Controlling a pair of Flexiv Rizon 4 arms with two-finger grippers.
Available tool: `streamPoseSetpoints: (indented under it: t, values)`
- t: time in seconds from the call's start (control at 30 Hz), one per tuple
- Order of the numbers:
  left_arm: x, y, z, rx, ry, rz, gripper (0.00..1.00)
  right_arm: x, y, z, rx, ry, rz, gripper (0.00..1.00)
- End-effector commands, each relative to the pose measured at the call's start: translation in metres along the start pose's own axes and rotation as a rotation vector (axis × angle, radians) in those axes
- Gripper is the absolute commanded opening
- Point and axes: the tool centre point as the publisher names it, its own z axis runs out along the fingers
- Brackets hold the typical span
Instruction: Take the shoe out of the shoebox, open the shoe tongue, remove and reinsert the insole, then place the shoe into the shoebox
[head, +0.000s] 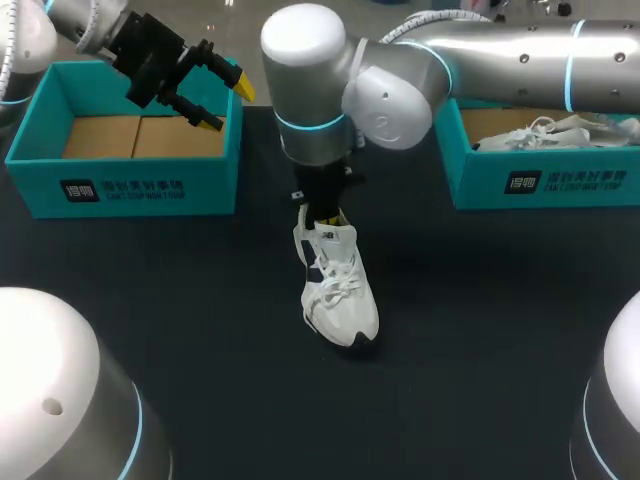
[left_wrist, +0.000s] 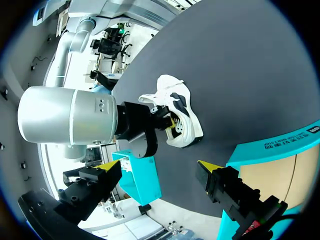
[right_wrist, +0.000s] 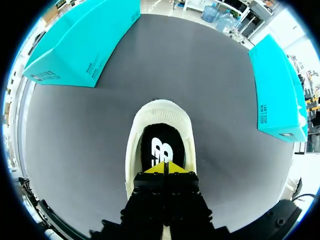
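White lace-up sneaker (head: 340, 285) out on dark tabletop (head: 180, 300). My right end effector (right_wrist: 164, 167) is down in heel opening, tips pressed together at black insole (right_wrist: 160, 147); can't tell if it's gripped. Insole-reinsertion step, I reckon. Next up: finish pressing insole in, then put sneaker in shoebox. Left end effector (head: 227, 105) spread apart over teal cardboard shoebox (head: 120, 185).

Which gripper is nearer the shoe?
Right. The right gripper is at the heel opening of the shoe; the left gripper hangs open above the left shoebox, well clear.

I see my right gripper (head: 326, 213) down at the heel opening of the white shoe (head: 342, 290), upright on the dark table (head: 150, 250). My left gripper (head: 228, 103) hangs, fingers spread, over the left shoebox (head: 120, 180).
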Motion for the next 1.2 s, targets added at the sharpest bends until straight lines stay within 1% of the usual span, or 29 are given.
streamPoseSetpoints:
  t: [0.03, 0.1, 0.2, 0.57, 0.7, 0.77, 0.93, 0.97, 1.0, 1.1, 1.2]
  values:
    - [0.0, 0.0, 0.0, -0.001, 0.002, 0.001, 1.0, -0.004, 0.001, 0.0, -0.044, -0.01, 0.008, 0.0]
    - [0.0, 0.0, 0.0, -0.001, 0.002, 0.001, 1.0, -0.005, 0.005, 0.005, -0.068, -0.031, 0.012, 0.0]
    - [0.0, 0.0, 0.0, -0.001, 0.002, 0.001, 1.0, -0.003, 0.008, 0.013, -0.076, -0.055, 0.013, 0.0]
    - [0.0, 0.0, 0.0, -0.001, 0.002, 0.001, 1.0, 0.003, 0.006, 0.046, -0.018, -0.021, -0.003, 0.0]
    - [0.0, 0.0, 0.0, -0.001, 0.002, 0.001, 1.0, 0.005, 0.003, 0.052, 0.002, -0.003, -0.002, 0.0]
    - [0.0, 0.0, 0.0, -0.001, 0.002, 0.001, 1.0, 0.005, 0.001, 0.051, 0.008, 0.002, -0.001, 0.0]
    - [0.0, 0.0, 0.0, -0.001, 0.002, 0.001, 1.0, -0.002, -0.001, 0.026, 0.031, 0.05, 0.036, 0.0]
    - [0.0, 0.0, 0.0, -0.001, 0.002, 0.001, 1.0, -0.002, -0.001, 0.02, 0.049, 0.066, 0.038, 0.0]
    - [0.0, 0.0, 0.0, -0.001, 0.002, 0.001, 1.0, -0.004, 0.0, 0.017, 0.049, 0.071, 0.044, 0.0]
    - [0.0, 0.0, 0.0, -0.001, 0.002, 0.001, 1.0, -0.004, 0.003, 0.016, 0.084, 0.095, 0.042, 0.0]
    - [0.0, 0.0, 0.0, -0.001, 0.002, 0.001, 1.0, -0.003, 0.009, 0.027, 0.127, 0.118, 0.047, 0.0]
